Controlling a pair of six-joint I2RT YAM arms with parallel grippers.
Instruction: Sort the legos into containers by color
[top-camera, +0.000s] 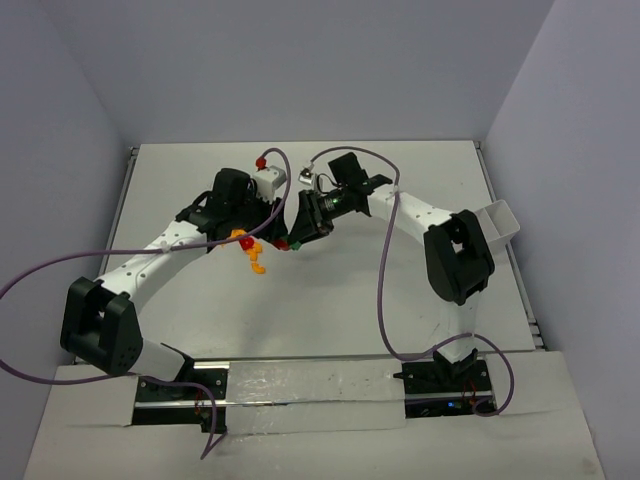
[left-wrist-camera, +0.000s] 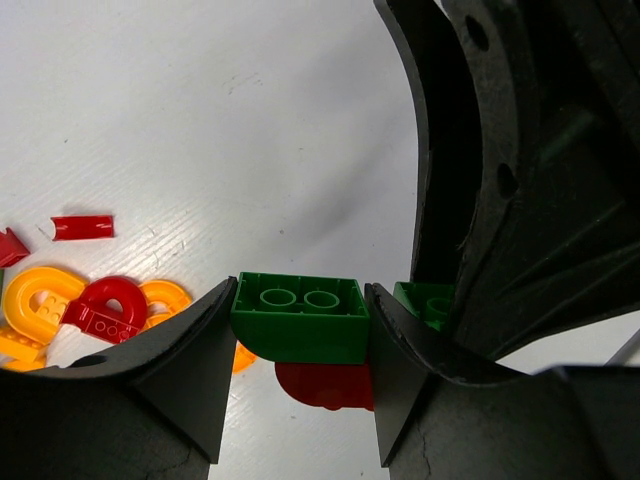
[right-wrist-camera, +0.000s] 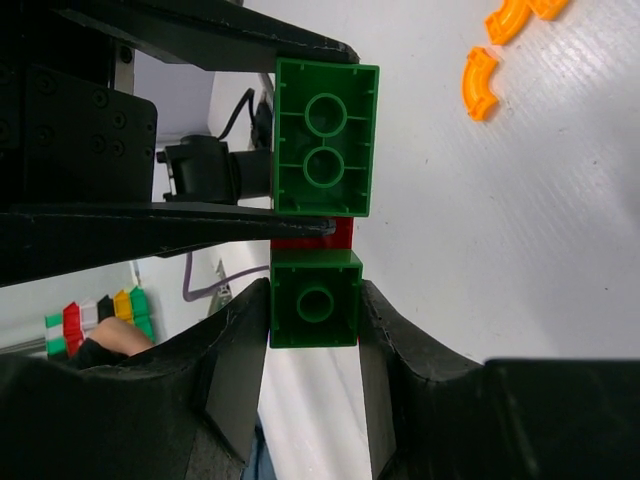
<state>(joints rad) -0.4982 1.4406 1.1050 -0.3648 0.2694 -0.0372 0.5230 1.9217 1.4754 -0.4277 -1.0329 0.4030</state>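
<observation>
L gripper (left-wrist-camera: 300, 300): jaws part-way apart, clamped on a green two-stud plastic brick (left-wrist-camera: 300, 330), one black finger flat vs. each side face. A red plastic piece (left-wrist-camera: 325, 385) is stuck to the underside of that brick; its shape is only partly visible.

R gripper (right-wrist-camera: 315, 300): jaws part-way apart, both fingers touching the sides of a small green one-stud plastic brick (right-wrist-camera: 314, 275). This brick sits on the same side of the red piece as the first, so the 3 pcs form one stack held between both grippers. The grippers meet nose to nose, with the R gripper body crowding the right of the left wrist view.

Stack location: over the white table (top-camera: 400, 300), centre-far area. It does not touch the surface.

Loose pcs: orange-yellow curved plastic bricks (top-camera: 250, 250) and a red arch brick (left-wrist-camera: 108, 305) lie on the table just beside the L gripper, on its left.

Container: a white translucent rectangular bin (top-camera: 500, 222) sits at the right table edge, just beside the R arm elbow and well apart from the stack.

Room: bare table surface on the near side and far side of the grippers. Grey walls close the left, far and right edges. A purple cable (top-camera: 385, 270) loops over the table near the R arm.
</observation>
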